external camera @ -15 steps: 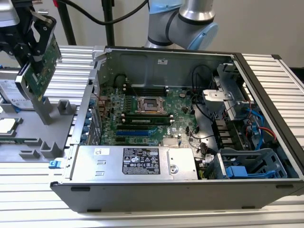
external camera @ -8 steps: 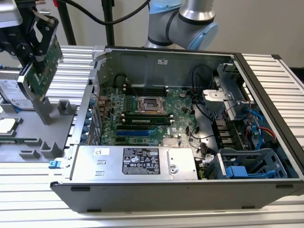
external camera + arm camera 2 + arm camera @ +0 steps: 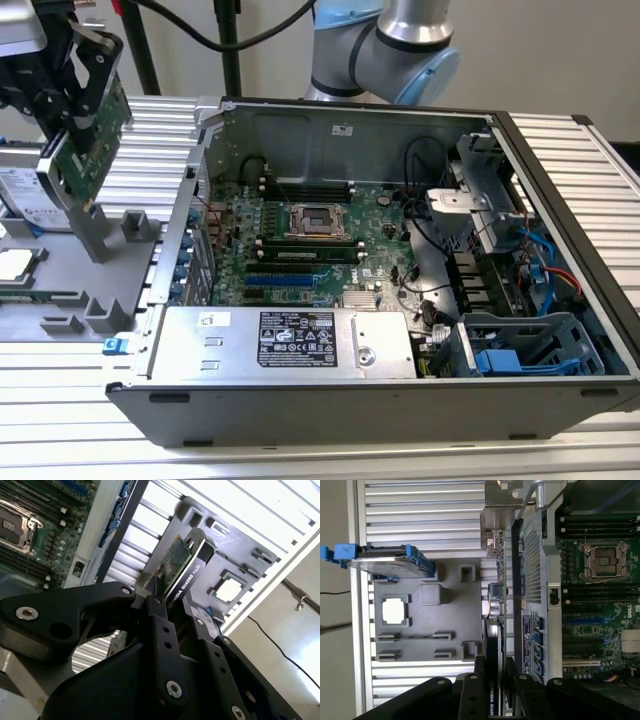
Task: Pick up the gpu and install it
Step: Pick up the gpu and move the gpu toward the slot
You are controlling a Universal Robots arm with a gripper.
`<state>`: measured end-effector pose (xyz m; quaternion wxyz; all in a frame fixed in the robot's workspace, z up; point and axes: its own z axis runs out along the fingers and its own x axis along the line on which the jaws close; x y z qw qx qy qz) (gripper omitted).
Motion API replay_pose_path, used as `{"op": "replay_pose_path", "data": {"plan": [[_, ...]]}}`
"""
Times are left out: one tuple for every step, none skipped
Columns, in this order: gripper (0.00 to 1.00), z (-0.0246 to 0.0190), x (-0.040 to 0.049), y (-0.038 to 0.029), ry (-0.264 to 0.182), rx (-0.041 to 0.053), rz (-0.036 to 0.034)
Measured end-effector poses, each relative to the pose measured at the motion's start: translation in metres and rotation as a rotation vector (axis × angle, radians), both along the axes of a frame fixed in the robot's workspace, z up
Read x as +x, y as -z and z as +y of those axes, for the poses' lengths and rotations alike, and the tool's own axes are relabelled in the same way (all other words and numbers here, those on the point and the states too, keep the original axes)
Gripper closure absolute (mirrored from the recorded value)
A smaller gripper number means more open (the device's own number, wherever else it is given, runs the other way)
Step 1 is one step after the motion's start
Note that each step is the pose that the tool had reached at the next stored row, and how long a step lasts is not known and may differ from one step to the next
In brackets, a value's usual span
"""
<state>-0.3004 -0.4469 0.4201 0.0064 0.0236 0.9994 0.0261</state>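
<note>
1. Black two-finger gripper (image 3: 80, 95): the jaws are closed narrowly on the gpu (image 3: 95, 150), one finger pressed flat to each face. In both wrist views the fingers (image 3: 157, 625) clamp the card around its middle.
2. The gpu is a small flat expansion card with a green circuit board on one face, a black cooler shroud (image 3: 192, 572) on the other and a silver metal end bracket (image 3: 497, 510). It is carried in the gripper and tilted in the exterior view. It hangs above the grey tray, outside the computer case, at the exterior view's left.
3. Grey moulded fixture tray (image 3: 60, 290): it lies on the ribbed aluminium table (image 3: 420, 520), just beside the case. A grey upright post (image 3: 97, 235) stands near the card's lower end; whether they touch cannot be told.
4. Silver hard drive with blue frame (image 3: 390, 562): it stands on edge in the tray.
5. Square silver chip (image 3: 394, 611): it sits in a tray pocket.
6. Dark grey open computer case (image 3: 400, 400): it lies on its side, and the large green motherboard (image 3: 330, 220) is bare inside.
7. Silver and pale blue robot arm joint (image 3: 400, 50): it is behind the case.
</note>
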Motion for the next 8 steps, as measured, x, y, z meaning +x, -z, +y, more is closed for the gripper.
{"op": "replay_pose_path", "data": {"plan": [[1.0, 0.0, 0.0, -0.0007, 0.0, -0.0001, 0.0], [1.0, 0.0, 0.0, -0.0015, 0.0, -0.0001, 0.0], [1.0, 0.0, 0.0, -0.002, 0.0, -0.0001, 0.0], [1.0, 0.0, 0.0, -0.002, 0.0, 0.0, 0.0], [1.0, 0.0, 0.0, -0.002, 0.0, 0.0, -0.0001], [1.0, 0.0, 0.0004, -0.0021, 0.0, 0.0, 0.0], [1.0, 0.0, 0.001, -0.0022, 0.0, -0.0001, 0.0001], [1.0, 0.0, 0.0016, -0.0021, 0.0, -0.0001, 0.0001]]}}
